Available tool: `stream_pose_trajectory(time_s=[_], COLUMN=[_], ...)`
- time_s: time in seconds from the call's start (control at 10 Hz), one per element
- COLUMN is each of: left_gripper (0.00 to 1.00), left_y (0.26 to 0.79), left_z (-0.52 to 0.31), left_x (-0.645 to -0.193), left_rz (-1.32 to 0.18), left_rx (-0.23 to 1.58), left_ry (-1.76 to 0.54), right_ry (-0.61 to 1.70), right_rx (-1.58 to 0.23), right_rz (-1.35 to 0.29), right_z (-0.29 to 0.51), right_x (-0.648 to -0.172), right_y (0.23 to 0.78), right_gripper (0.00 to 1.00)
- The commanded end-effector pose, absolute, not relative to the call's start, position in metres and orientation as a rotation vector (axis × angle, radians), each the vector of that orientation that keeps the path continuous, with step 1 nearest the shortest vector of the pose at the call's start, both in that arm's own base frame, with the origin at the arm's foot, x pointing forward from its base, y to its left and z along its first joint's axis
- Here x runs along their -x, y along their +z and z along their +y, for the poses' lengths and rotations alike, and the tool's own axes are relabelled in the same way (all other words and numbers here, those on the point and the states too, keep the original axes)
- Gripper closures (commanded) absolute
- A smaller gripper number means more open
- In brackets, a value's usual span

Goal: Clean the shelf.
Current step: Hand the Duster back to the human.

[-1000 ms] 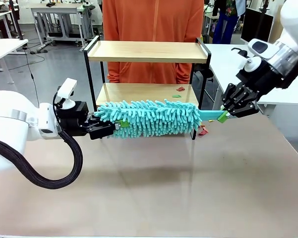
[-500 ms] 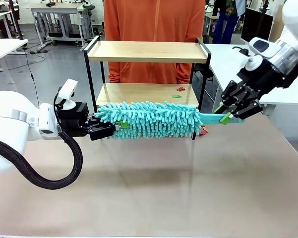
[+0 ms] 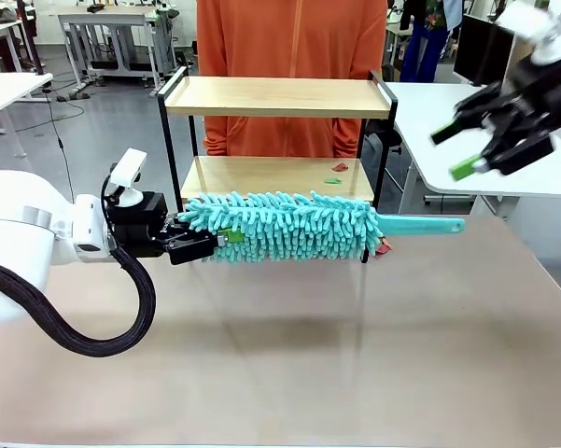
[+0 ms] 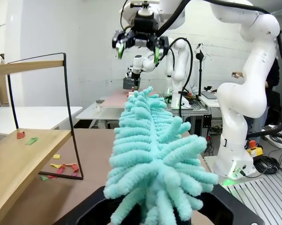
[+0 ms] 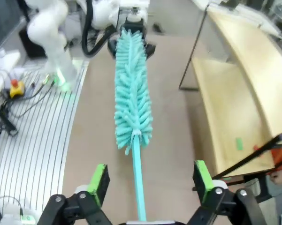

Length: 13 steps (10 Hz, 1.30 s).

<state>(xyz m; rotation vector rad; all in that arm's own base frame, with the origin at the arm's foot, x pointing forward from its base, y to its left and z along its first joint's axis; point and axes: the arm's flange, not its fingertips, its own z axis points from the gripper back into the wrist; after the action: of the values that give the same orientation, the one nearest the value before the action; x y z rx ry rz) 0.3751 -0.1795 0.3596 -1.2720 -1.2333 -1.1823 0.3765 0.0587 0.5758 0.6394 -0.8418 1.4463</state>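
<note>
At the worktop's left side, the left gripper has its fingers clamped on the near end of a teal duster, whose fluffy head fills the left wrist view between the black finger bases. The duster lies level, its long axis running left to right along the front of the shelf, in front of the lower board and just outside it rather than on it, as far as the front view lets me judge. Its bare handle sticks out past the shelf's right front leg, free in the air.

Behind it, the shelf stands at the worktop's far edge with a person in orange beyond it. Small paper scraps lie on the right part of the lower board, with more on the worktop by the right leg.

Up at the right, the right gripper hangs above and beyond the handle tip, fingers spread wide and holding nothing; in the right wrist view the handle points straight up between its green pads, well apart from both.

So the left arm alone carries the duster, and the scraps lie behind the head's right end: the sweep would need the head pushed back over the lower board.
</note>
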Motion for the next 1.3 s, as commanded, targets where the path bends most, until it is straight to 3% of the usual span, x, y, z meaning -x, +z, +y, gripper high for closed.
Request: stream_pose_trajectory(time_s=[0.0,0.4,0.7,0.8,1.2], left_gripper=[1.0,1.0,1.0,0.82,0.82], left_y=[0.363,0.363,0.363,0.36,0.446], left_z=[-0.179,-0.179,-0.179,-0.18,-0.151], left_x=[-0.373,-0.373,-0.373,-0.375,-0.358], left_rz=[-1.24,-1.24,-1.24,-1.234,-1.524], left_rx=[1.27,1.27,1.27,1.271,1.197], left_ry=[-1.191,-1.191,-1.191,-1.184,-1.029], right_ry=[1.346,1.155,1.128,1.128,1.128], right_rx=[-0.681,-0.696,-0.691,-0.691,-0.691], right_rz=[-1.029,-1.24,-1.198,-1.198,-1.198], right_z=[0.023,-0.043,-0.052,-0.052,-0.052], right_x=[-0.35,-0.3,-0.298,-0.298,-0.298], right_y=[0.577,0.582,0.589,0.589,0.589], right_gripper=[0.0,0.0,0.0,0.0,0.0])
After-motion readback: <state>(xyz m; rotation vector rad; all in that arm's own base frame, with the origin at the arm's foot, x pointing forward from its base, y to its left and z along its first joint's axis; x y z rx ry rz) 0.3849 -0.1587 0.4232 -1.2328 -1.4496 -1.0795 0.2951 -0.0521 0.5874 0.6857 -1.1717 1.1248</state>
